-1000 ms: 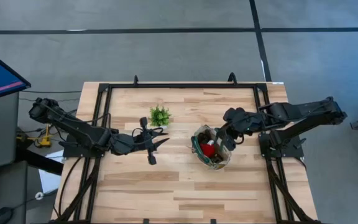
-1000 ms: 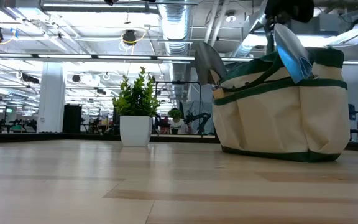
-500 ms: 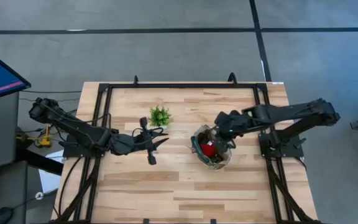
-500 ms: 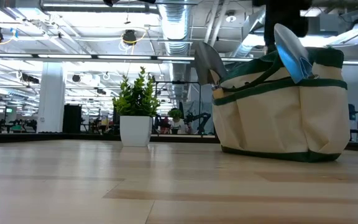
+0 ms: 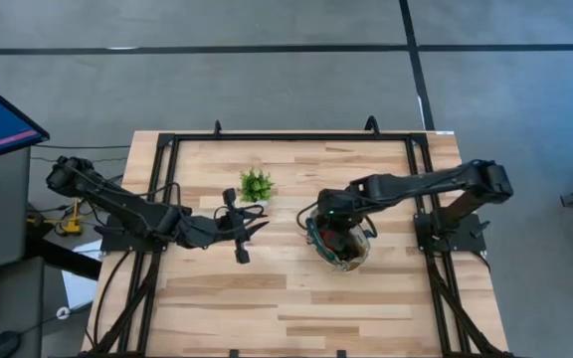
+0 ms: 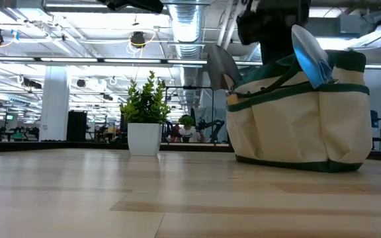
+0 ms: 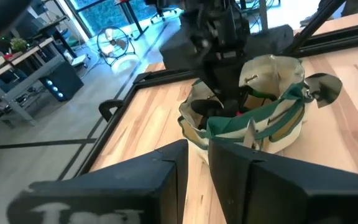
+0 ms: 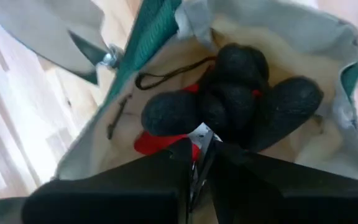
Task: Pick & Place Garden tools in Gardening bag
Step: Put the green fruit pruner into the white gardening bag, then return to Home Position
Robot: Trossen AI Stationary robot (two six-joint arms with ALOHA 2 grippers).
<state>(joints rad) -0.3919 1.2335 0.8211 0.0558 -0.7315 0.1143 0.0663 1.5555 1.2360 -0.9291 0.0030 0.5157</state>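
The beige gardening bag [image 5: 351, 261] with green trim stands upright on the table right of centre. Black-handled tools [image 8: 241, 87] and a red-and-black piece [image 8: 154, 142] lie inside it. A silver trowel blade [image 6: 309, 51] sticks up from one outer pocket and another blade [image 6: 222, 66] from the opposite side. My right gripper [image 8: 197, 155] is shut and points steeply down over the bag's mouth, just above the tools inside. My left gripper [image 5: 264, 221] hovers left of the bag, pointing at it, its fingers slightly apart with nothing between them.
A small green potted plant [image 5: 256, 185] stands on the table behind my left gripper, left of the bag. A black frame [image 5: 286, 137] runs along the table's far and side edges. Bare wood lies in front of the bag, toward the near edge.
My right gripper has moved toward the table's left edge and down, from beside the bag's right rim to over its mouth. It has also tipped to point more steeply down. The bag and the trowels in its pockets have kept still.
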